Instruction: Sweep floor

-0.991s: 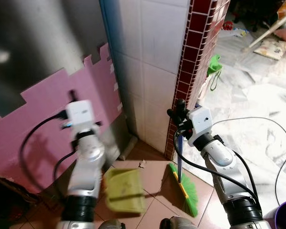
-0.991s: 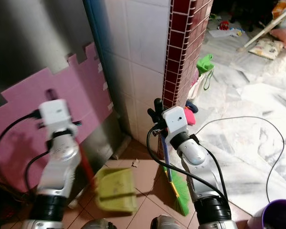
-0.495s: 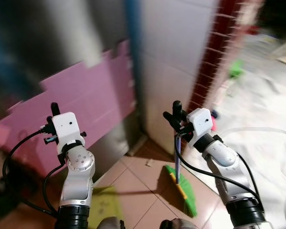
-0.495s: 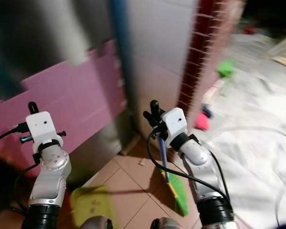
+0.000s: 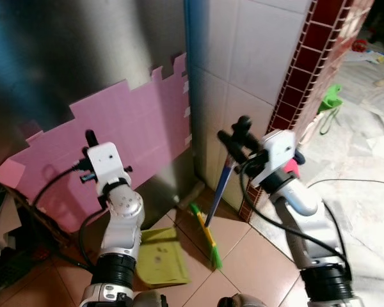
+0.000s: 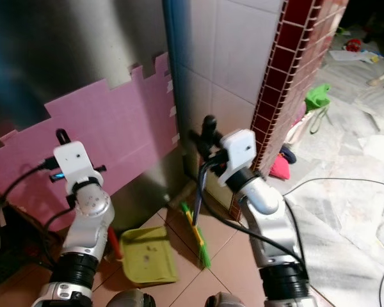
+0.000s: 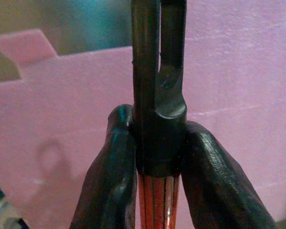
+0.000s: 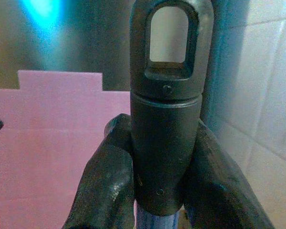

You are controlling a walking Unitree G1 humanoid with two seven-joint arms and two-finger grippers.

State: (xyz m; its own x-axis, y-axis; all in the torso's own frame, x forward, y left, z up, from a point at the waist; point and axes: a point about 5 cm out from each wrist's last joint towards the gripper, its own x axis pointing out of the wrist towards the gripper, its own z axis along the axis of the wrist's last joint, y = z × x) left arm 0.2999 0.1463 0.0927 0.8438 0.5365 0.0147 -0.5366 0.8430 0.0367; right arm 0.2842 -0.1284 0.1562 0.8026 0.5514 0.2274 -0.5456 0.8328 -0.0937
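Observation:
My right gripper (image 5: 235, 142) is shut on the black end cap (image 8: 166, 119) of a blue-handled broom (image 5: 217, 194). Its green bristle head (image 5: 205, 235) rests on the brown tiled floor near the wall corner. My left gripper (image 5: 89, 142) is shut on the black-capped red handle (image 7: 157, 191) of a yellow-green dustpan (image 5: 159, 257). The dustpan lies flat on the tiles just left of the broom head. In the right eye view the red handle (image 6: 113, 243) rises from the pan beside my left arm.
A pink foam mat (image 5: 121, 134) leans on the metal wall at the left. A white tiled wall (image 5: 243, 77) ends in a dark red tiled pillar (image 5: 307, 77). Beyond it lie green (image 5: 331, 99) and pink items (image 5: 290, 167), a black cable (image 5: 358, 185) and a marble floor (image 5: 371, 153).
The view has swung left and steadied. The broom head now lies nearer the wall corner and close beside the dustpan, and its handle leans more. Both grippers kept their hold.

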